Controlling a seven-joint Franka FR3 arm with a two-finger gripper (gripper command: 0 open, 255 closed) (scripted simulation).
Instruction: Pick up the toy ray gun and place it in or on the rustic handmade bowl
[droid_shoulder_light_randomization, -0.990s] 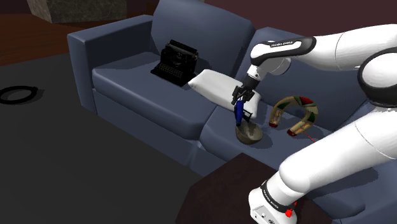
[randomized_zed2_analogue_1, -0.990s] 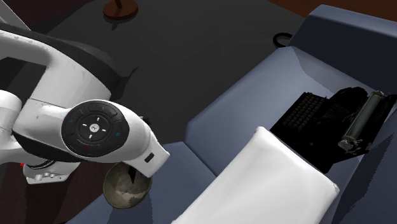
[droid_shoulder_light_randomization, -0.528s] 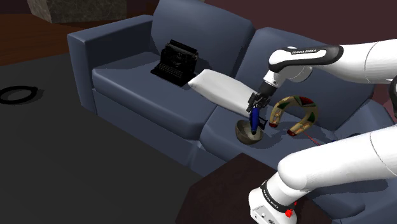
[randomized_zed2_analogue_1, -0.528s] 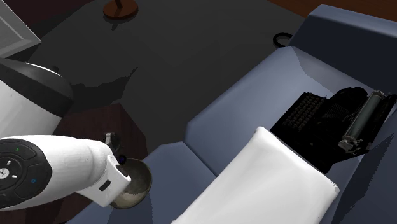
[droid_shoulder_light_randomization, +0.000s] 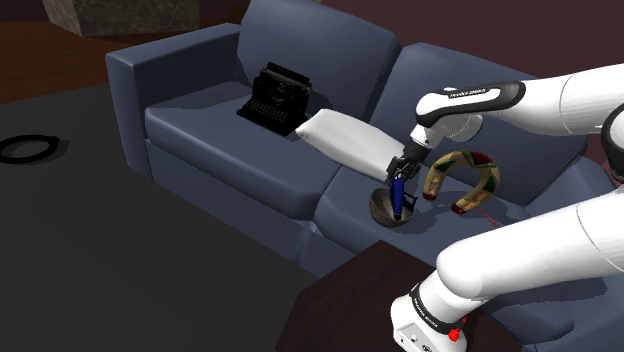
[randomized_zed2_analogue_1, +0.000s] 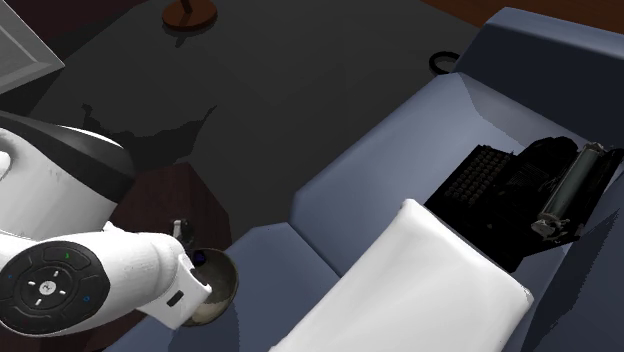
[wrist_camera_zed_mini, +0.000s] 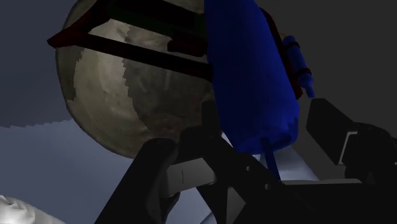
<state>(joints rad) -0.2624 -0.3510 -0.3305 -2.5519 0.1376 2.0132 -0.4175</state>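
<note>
A blue toy ray gun (droid_shoulder_light_randomization: 398, 193) hangs nose-down, with my black gripper (droid_shoulder_light_randomization: 400, 170) shut on its upper end. Its lower end reaches into the rough, greyish-brown bowl (droid_shoulder_light_randomization: 383, 209) that sits on the blue sofa's seat cushion. In the wrist view the blue body of the ray gun (wrist_camera_zed_mini: 251, 70) is clasped in the gripper (wrist_camera_zed_mini: 254, 149), and the pale mottled bowl (wrist_camera_zed_mini: 121, 95) lies just beyond it. From the second exterior view, the bowl (randomized_zed2_analogue_1: 213, 290) shows beside the white forearm, and part of it is hidden by the arm.
A black typewriter (droid_shoulder_light_randomization: 277, 95) and a white cushion (droid_shoulder_light_randomization: 345, 140) lie on the sofa (droid_shoulder_light_randomization: 210, 130) to the shoulder view's left of the bowl. A horseshoe-shaped patterned pillow (droid_shoulder_light_randomization: 462, 178) lies right of it. The dark brown stand (droid_shoulder_light_randomization: 350, 300) fronts the sofa.
The gripper has carried the ray gun a little to the shoulder view's right and lowered it, so its tip now sits inside the bowl. The grip has stayed the same.
</note>
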